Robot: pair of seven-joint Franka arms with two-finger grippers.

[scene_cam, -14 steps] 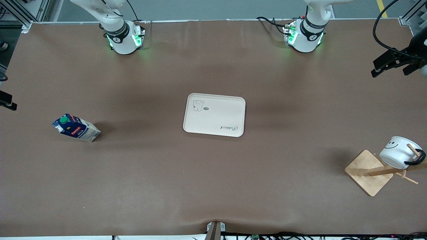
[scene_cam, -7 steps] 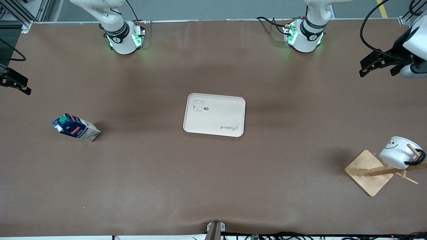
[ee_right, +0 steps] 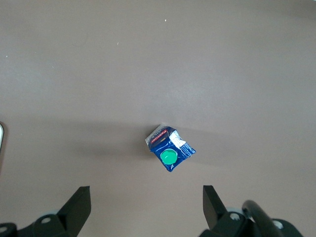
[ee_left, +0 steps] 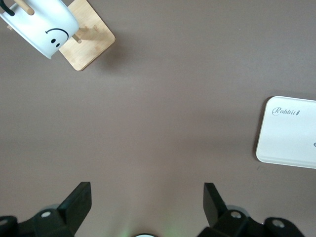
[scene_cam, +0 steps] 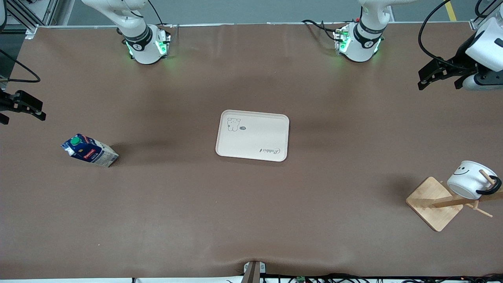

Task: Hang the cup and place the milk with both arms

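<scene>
Cup [scene_cam: 470, 179] hangs on wooden rack [scene_cam: 435, 203]. Milk [scene_cam: 89, 150] stands on counter [scene_cam: 251, 208]. Tray [scene_cam: 252, 135] in middle. Left gripper [scene_cam: 436, 74] open, up high. Right gripper [scene_cam: 23, 106] open, above milk's end.

The cup [scene_cam: 469, 179] is a small white mug with a black loop handle and a black smiley face on its side. It hangs tilted by that handle on a peg of a wooden rack [scene_cam: 435, 203] near the table's [scene_cam: 251, 220] corner at the left arm's end, on the edge nearest the front camera.

The milk [scene_cam: 89, 150] — a small dark-blue and white carton with a round green cap and a red label — stands on the table toward the right arm's end, well apart from the cup.
</scene>
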